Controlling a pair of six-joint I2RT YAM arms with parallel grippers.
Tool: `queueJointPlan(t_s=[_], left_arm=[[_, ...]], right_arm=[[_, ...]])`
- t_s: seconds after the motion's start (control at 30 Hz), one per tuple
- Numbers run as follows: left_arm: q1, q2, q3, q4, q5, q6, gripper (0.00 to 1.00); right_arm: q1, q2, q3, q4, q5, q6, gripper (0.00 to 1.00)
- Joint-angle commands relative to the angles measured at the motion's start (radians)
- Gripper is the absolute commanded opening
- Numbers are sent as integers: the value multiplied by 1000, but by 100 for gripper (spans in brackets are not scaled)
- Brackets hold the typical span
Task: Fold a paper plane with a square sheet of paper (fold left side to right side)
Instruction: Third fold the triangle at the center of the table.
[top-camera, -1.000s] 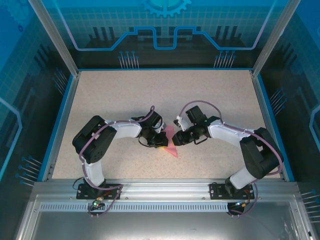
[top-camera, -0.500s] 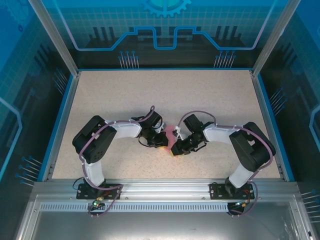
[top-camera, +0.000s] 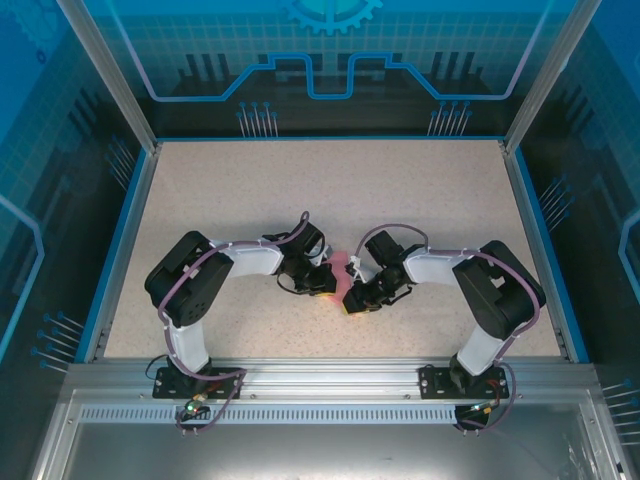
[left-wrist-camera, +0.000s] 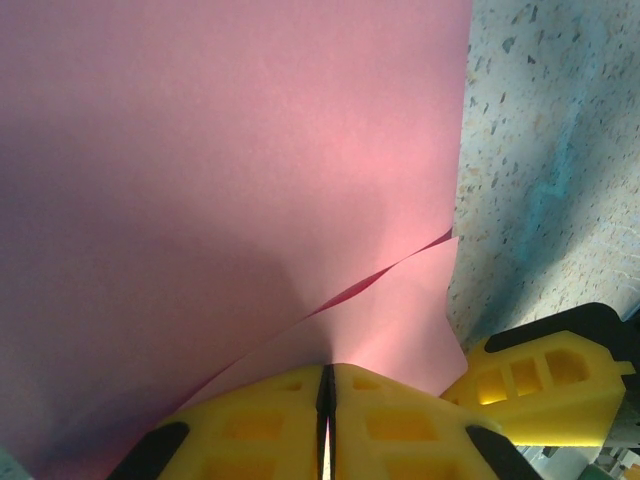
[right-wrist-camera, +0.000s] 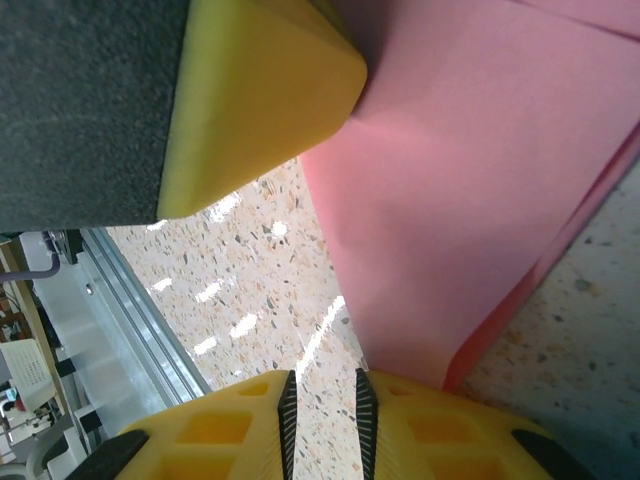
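The square sheet of paper (top-camera: 340, 264) is a creased pink piece between the two grippers at the middle of the table. Seen from the left wrist, the paper (left-wrist-camera: 220, 170) spreads wide and its layers run together into the tip of my left gripper (left-wrist-camera: 326, 368), which is shut on it. My left gripper (top-camera: 325, 283) sits at the paper's left edge. My right gripper (top-camera: 350, 300) is low at the paper's near right side. Its jaws (right-wrist-camera: 322, 375) stand a narrow gap apart with only table between them. The paper (right-wrist-camera: 470, 200) lies just beside its right finger.
The speckled table (top-camera: 330, 190) has blue raised edges (top-camera: 118, 250) all round and a metal rail (top-camera: 320, 375) at the near side. The right gripper's yellow finger (left-wrist-camera: 545, 385) shows close by in the left wrist view, and a left finger (right-wrist-camera: 260, 90) in the right wrist view.
My right gripper has swung nearer, down onto the paper's near point, which it now covers. The left arm has stayed put, still pinching the paper.
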Motion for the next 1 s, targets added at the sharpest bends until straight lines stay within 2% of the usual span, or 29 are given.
queueJointPlan(t_s=[0.0,0.5,0.63,0.83,0.97], left_arm=[[-4,53,-35,-55,-74,-5,12],[-5,54,-35,-60,-80,-2,12],[-5,55,-35,-62,-81,0,12],[-5,50,-33,-65,-81,0,12],[-4,46,-32,-63,-81,0,12]], right_arm=[[16,19,3,-47,22,2,25],[22,0,-38,-79,-6,9,24],[18,-21,-43,-114,19,4,24],[12,-143,-21,-141,-2,6,16],[13,-134,2,-111,9,41,9]])
